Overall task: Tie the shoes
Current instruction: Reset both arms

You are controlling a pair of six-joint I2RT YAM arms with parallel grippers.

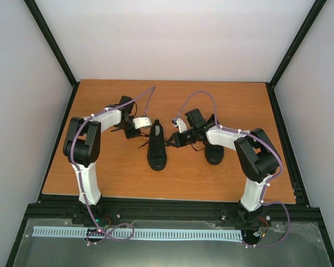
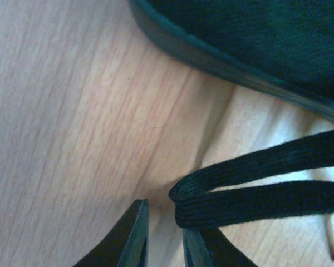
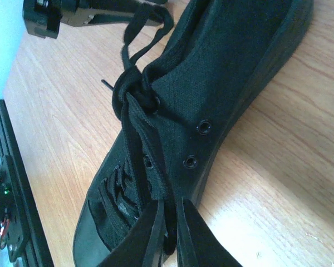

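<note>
the middle shoe (image 1: 157, 147) on the bench (image 1: 100, 169) already has a knot (image 3: 136, 99). the right gripper (image 3: 168, 207) is closed on its lace (image 3: 132, 139). the left gripper (image 2: 162, 222) is slightly parted and empty, beside a lace loop (image 2: 239, 189). the other shoe (image 1: 214, 156) probably remains.

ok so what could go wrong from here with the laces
1. The left gripper has its jaws slightly apart, and the lace loop lies against one fingertip, not between them. It may slip away and the bow could fall open.
2. The right gripper pinches a lace stretched along the shoe. Nothing holds the shoe down, so a harder pull could drag or tip it.
3. The knot looks loose and may not hold.
</note>
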